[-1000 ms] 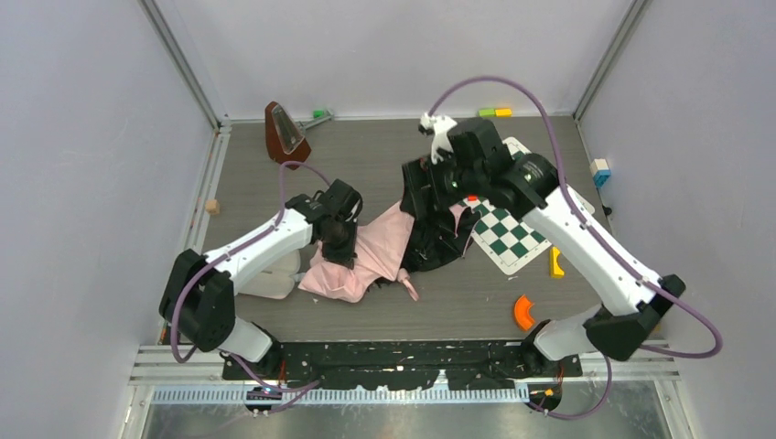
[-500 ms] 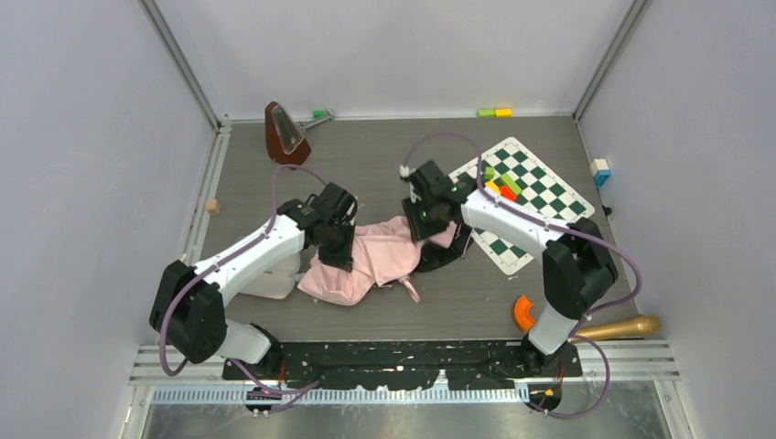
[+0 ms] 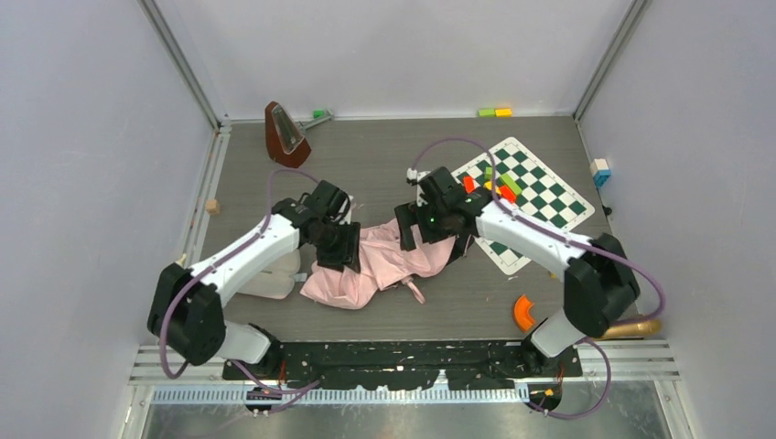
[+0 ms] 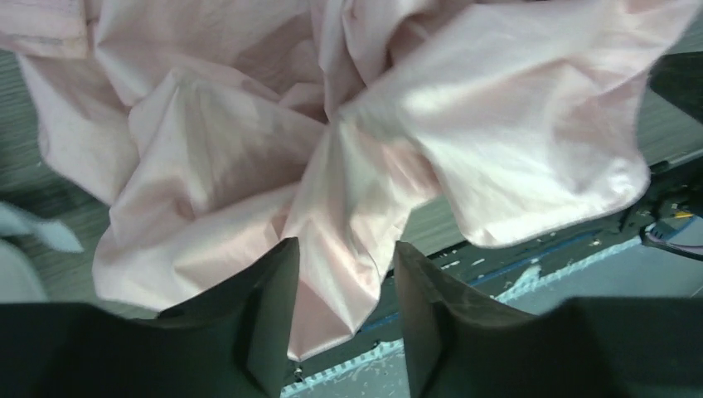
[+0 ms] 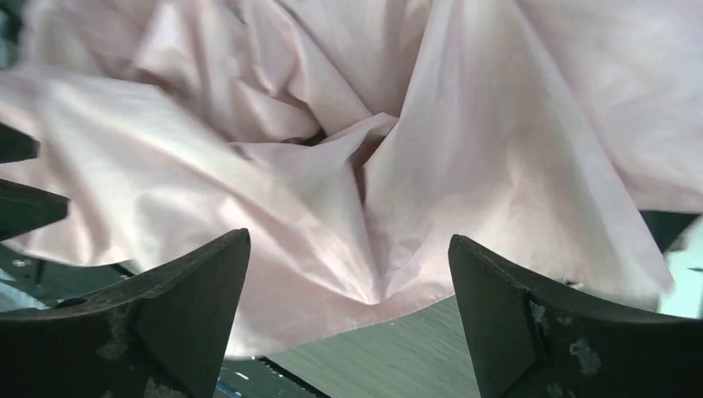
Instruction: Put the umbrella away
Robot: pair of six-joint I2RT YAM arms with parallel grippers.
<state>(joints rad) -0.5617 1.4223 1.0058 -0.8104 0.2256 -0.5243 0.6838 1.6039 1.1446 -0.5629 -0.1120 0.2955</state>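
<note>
umbrella (image 3: 380,265): on the table (image 3: 366,165), between the two arms. It's a crumpled heap, pale pink side up, w/ a bit of black cloth showing at the right end. Strap trails toward the near edge. Not rolled or tied yet.
left gripper (image 4: 344,247): pointing down over the heap's left part. Jaws part-way apart, and a fold of pink cloth lies in the gap but isn't squeezed. Let go, I'd say.
right gripper (image 5: 348,240): over the right end, jaws spread wide, holding nothing. Cloth sits just below the tips.
why placed so: one arm at each end of the heap, so prob. set to gather the canopy inward from both sides.
handle, ribs: can't see them, hidden under the cloth.
nearby: chessboard (image 3: 531,197) w/ coloured blocks just beside the umbrella's right end. metronome (image 3: 285,133) at the back left, well apart.
stage: canopy loose, so most of the tidying is yet to do, imo.
risk: thin cloth could slip from a pinch, or a rib could snag on the board's edge.
</note>
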